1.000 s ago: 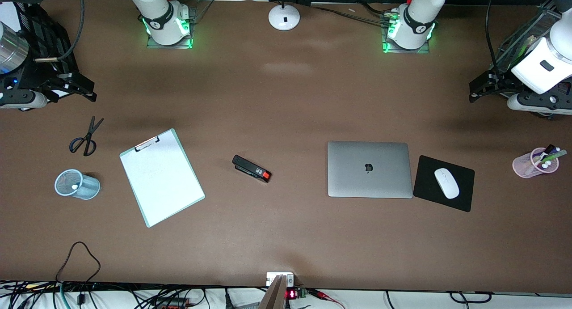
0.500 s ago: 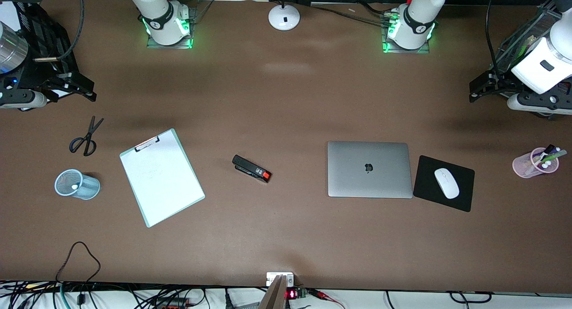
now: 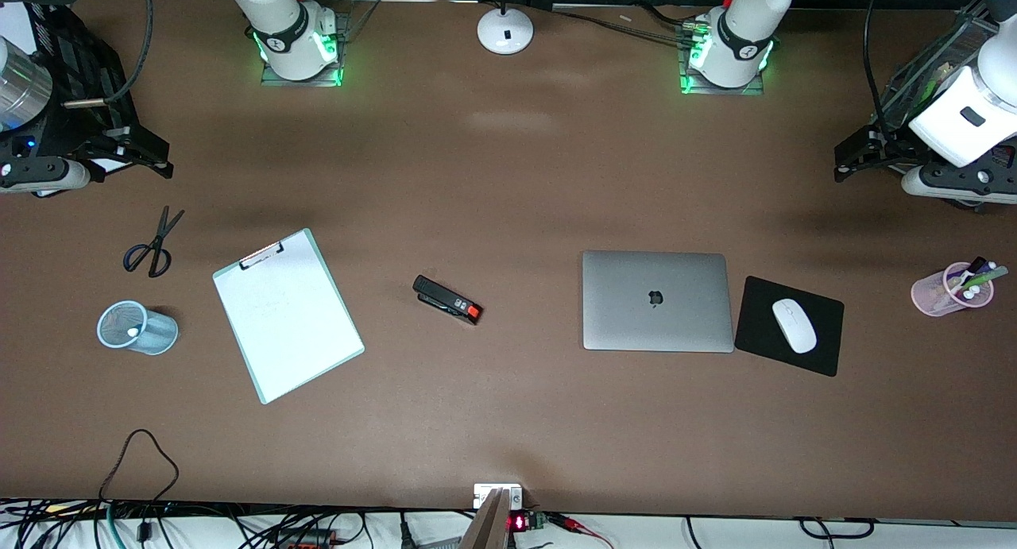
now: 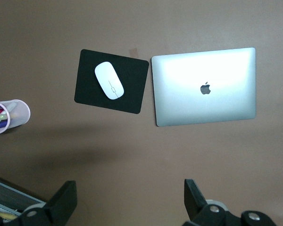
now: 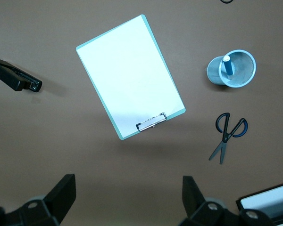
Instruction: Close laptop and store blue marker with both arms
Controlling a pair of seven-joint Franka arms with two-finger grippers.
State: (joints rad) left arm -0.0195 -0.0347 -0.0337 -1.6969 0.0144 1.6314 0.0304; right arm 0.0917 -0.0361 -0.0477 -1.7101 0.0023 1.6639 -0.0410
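The silver-grey laptop lies shut and flat on the brown table, logo up; it also shows in the left wrist view. The light-blue marker stands white end up in a blue mesh cup, which sits toward the right arm's end of the table. My left gripper is open and empty, high over the left arm's end of the table; its jaws stand wide apart in the left wrist view. My right gripper is open and empty, high over the table's other end.
A clipboard, black scissors and a black stapler lie between the cup and the laptop. A white mouse rests on a black mouse pad beside the laptop. A pink pen cup stands near the left arm's end.
The right gripper has shifted very slightly. Nothing on the table has moved.
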